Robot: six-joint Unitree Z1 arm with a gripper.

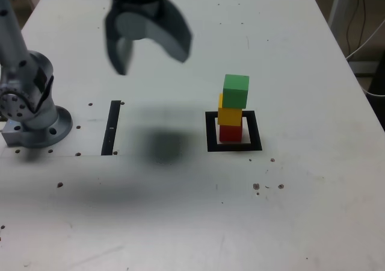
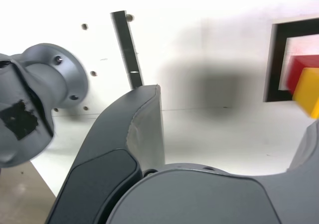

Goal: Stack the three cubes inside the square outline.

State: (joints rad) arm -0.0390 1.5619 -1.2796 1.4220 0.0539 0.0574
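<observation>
Grey jaws (image 1: 150,53) wide open, holding nothing.

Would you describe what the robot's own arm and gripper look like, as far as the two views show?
The gripper is dark grey, with broad, curved, claw-like fingers whose inner faces look lighter grey. The arm is grey and rounded, with a round base flange bearing bolt holes and a black patch.

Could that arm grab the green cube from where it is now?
Probably, yes: the green cube sits on top with nothing on it, and the open fingers hold nothing.
</observation>
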